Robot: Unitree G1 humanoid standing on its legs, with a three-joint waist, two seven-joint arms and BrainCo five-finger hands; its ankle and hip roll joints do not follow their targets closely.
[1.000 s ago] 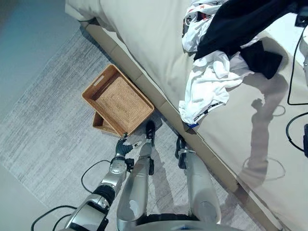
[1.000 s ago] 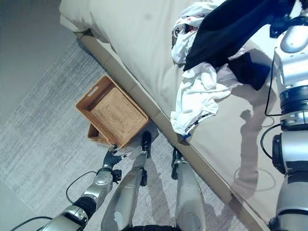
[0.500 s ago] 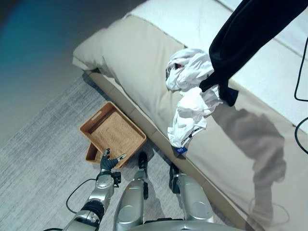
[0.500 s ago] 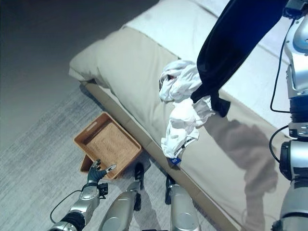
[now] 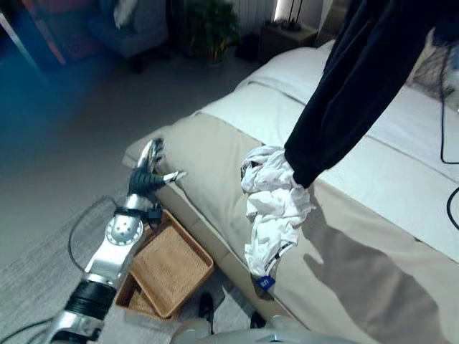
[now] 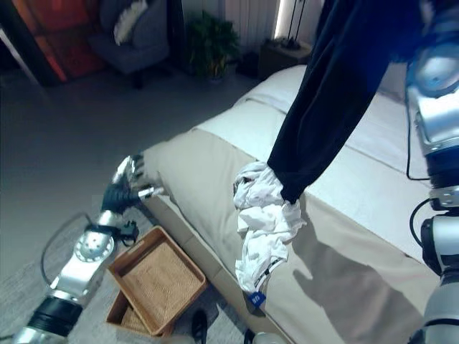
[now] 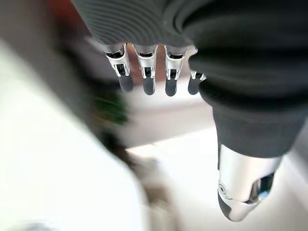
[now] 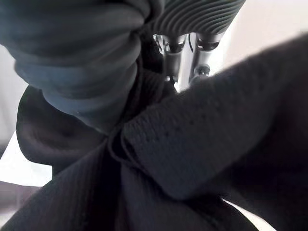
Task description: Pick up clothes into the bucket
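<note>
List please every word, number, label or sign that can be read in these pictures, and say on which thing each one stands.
No text can be read.
A small blue tag hangs at the lower end of the white clothes on the bed; its pale marks are too small to read.
The black garment, the wicker basket and the left hand show no print.

A bed (image 5: pixel 215 172) with a beige cover carries a crumpled white garment (image 5: pixel 272 208) near its edge, one end trailing over the side. A lighter white sheet (image 6: pixel 287 118) spreads across the bed's far part. On the grey floor (image 6: pixel 93 115) beside the bed stand two woven wicker baskets (image 5: pixel 168 269), the upper stacked askew on the lower.
</note>
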